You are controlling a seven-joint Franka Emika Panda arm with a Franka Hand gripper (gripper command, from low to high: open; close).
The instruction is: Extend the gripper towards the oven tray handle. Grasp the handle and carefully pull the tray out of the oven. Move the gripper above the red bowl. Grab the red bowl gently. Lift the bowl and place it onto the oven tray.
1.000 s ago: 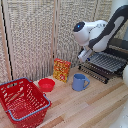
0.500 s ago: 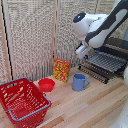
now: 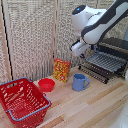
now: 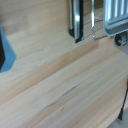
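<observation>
While hand (image 3: 76, 49) open, bare table (image 3: 100, 107) beyond tray (image 3: 104, 63) front edge, beside blue mug (image 3: 79, 82).

The oven (image 3: 118, 46) is cut off by the exterior view's right edge. The gripper (image 3: 80, 51) is blurred beside the tray (image 3: 102, 64), its fingers open. In the wrist view, the tray (image 4: 100, 20) is cropped and blurred.
</observation>
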